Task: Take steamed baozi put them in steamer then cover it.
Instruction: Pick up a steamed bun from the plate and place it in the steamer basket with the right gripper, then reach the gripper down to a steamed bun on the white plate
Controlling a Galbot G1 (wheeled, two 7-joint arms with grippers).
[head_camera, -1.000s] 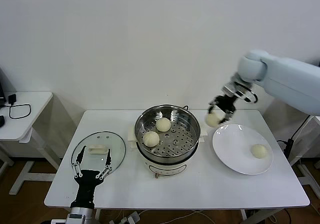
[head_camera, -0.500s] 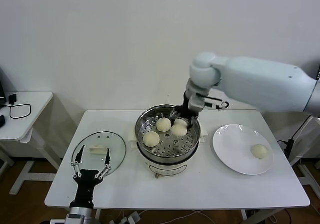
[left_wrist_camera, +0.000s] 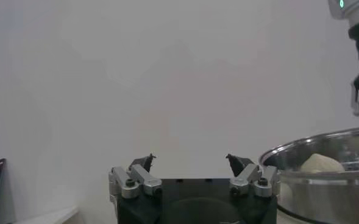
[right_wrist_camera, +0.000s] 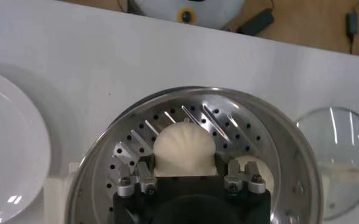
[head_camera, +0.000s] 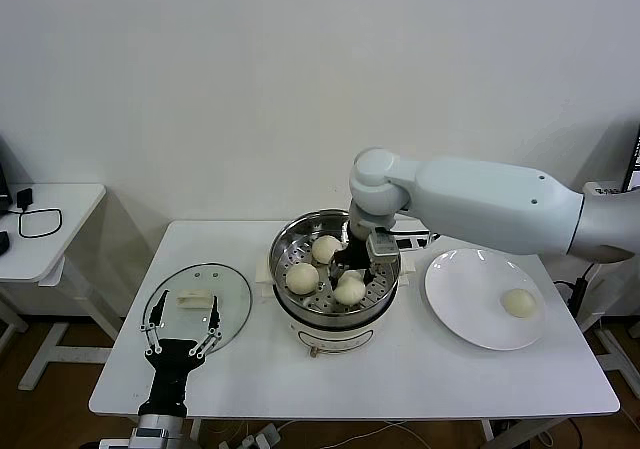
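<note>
The steamer stands mid-table with its perforated tray showing. My right gripper reaches down into it and is shut on a steamed baozi, held low over the tray's front part; in the right wrist view the bun sits between the fingers. Two more baozi lie on the tray. A fourth baozi lies on the white plate. The glass cover lies flat on the table to the left. My left gripper is open and empty by the cover's front edge.
The white plate is right of the steamer, near the table's right edge. A small side table with a black cable stands far left. The left wrist view shows the steamer's rim and one bun beyond the open left gripper.
My right gripper carried a baozi from above the plate leftward over the steamer, then lowered it toward the front of the tray. The left arm has not moved.
</note>
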